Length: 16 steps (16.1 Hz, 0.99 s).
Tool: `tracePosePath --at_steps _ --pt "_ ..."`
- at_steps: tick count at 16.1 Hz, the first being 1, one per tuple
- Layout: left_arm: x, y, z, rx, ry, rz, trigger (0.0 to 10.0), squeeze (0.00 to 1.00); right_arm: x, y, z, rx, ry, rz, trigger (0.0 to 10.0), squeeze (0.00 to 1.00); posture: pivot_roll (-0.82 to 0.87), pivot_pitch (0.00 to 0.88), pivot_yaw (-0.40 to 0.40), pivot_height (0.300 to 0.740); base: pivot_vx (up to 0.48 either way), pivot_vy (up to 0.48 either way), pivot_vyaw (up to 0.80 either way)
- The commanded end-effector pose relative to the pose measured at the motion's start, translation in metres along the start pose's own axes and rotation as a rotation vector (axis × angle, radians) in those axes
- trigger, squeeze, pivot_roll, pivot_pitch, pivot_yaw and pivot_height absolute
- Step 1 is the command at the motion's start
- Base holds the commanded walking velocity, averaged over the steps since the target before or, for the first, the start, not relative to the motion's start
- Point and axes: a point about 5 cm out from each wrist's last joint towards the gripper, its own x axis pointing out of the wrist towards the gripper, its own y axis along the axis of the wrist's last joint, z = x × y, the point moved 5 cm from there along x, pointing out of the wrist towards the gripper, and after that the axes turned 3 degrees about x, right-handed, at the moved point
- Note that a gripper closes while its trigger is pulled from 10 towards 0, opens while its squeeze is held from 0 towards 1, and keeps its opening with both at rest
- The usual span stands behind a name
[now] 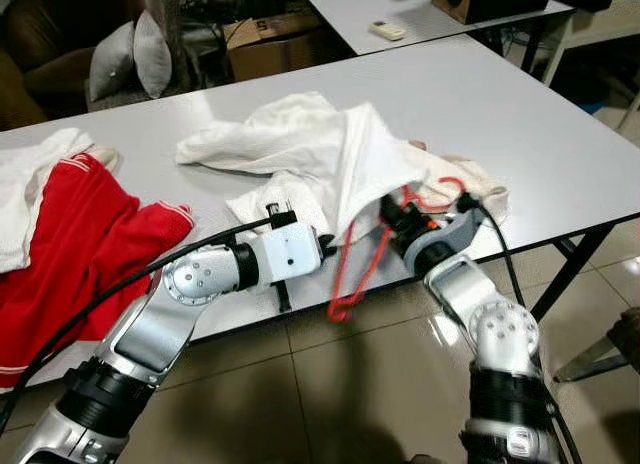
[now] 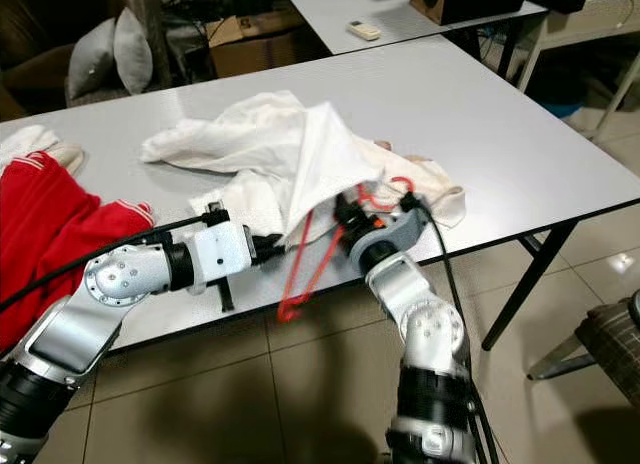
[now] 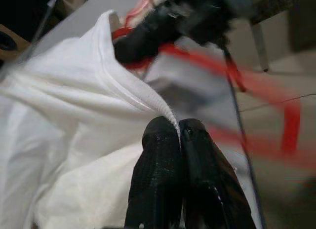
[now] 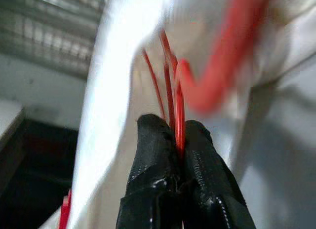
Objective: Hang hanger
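Both grippers work at the front edge of a long grey table (image 1: pixel 500 114), one pinching a white shirt and the other a red hanger.

The crumpled white cotton shirt (image 1: pixel 300 149) lies spread across the table's middle, with a red and white garment (image 1: pixel 70 244) heaped at the robot's left end. The thin red plastic hanger (image 1: pixel 362 269) sits partly under the shirt's lifted hem, its lower part hanging past the table edge over the tiled floor (image 1: pixel 330 384). The left gripper (image 3: pixel 178 135) has its black fingers closed tight on a ribbed edge of the shirt. The right gripper (image 4: pixel 178 140), just beside it, is clamped on the hanger's thin red bars.
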Motion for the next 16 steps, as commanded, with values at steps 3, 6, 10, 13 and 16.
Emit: tracePosePath --at_steps 3,6,10,13,16 --pt "-0.002 -0.008 0.015 -0.082 -0.068 -0.015 0.0 0.0 0.016 -0.005 -0.029 0.141 0.078 0.056 10.0 0.0 -0.02 0.001 0.131 0.74 0.0 0.0 0.0" --pt "-0.013 -0.022 0.011 -0.123 -0.069 -0.061 0.0 0.0 0.02 -0.001 -0.043 0.18 0.133 0.08 10.0 0.0 -0.02 0.005 0.128 0.74 0.0 0.0 0.0" --pt "-0.015 -0.007 0.033 -0.208 -0.223 0.007 0.0 0.0 0.024 0.002 -0.045 0.222 0.141 0.107 10.0 0.0 -0.02 0.006 0.131 0.74 0.0 0.0 0.0" --pt "-0.011 0.003 0.052 -0.23 -0.339 0.034 0.0 0.0 0.027 0.002 -0.05 0.261 0.16 0.118 10.0 0.0 -0.02 0.005 0.131 0.74 0.0 0.0 0.0" --pt "0.0 -0.012 0.039 -0.216 -0.25 -0.017 0.0 0.0 0.025 0.0 -0.065 0.291 0.239 0.089 10.0 0.0 -0.02 0.007 0.131 0.74 0.0 0.0 0.0"
